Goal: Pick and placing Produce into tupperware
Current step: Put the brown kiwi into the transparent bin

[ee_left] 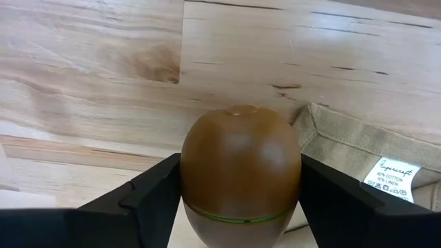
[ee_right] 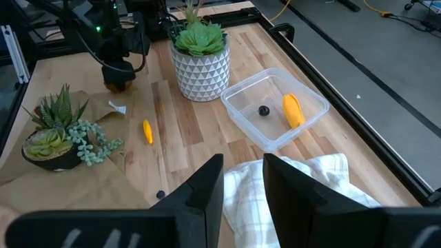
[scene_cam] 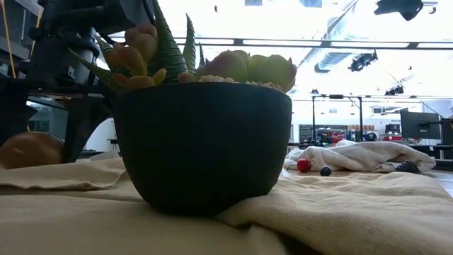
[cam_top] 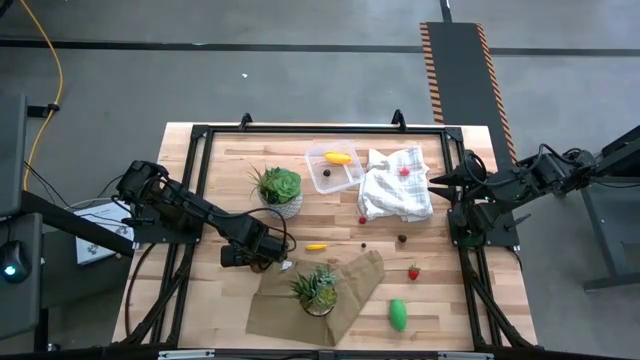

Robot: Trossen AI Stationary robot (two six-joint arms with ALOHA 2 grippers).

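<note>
Table from above: wooden table (cam_top: 240, 200) is sitting on a grey floor inside a black frame, with bare wood between the things.
Left gripper from above: left gripper (cam_top: 268, 260) is reaching over the wood by the edge of the tan cloth (cam_top: 350, 290).
Box from above: clear tupperware (cam_top: 333, 168) is lying near the far edge, touching the white cloth (cam_top: 395, 185), with a yellow piece (cam_top: 338, 157) and a tiny dark one inside.
Loose food from above: small yellow piece (cam_top: 316, 246) is lying on open wood, a red berry (cam_top: 413, 271) is near the right side, and a green piece (cam_top: 398, 314) is near the front edge.
Right gripper from above: right gripper (cam_top: 437, 182) is hanging at the right edge beside the white cloth.
Low view: dark plant pot (scene_cam: 202, 149) is filling the middle on the tan cloth, a brown ball (scene_cam: 30, 150) is peeking in at the left edge, and a red berry (scene_cam: 304, 165) is sitting by the white cloth.
Left wrist view: two dark fingers (ee_left: 148, 200) are pressing both sides of the brown ball (ee_left: 241, 176), standing wide apart around it, just over the wood next to the tan cloth's edge.
Right wrist view: right gripper's fingers (ee_right: 207, 189) are standing a little apart with nothing between them, over the white cloth, with the tupperware (ee_right: 275, 107) just past it.
</note>
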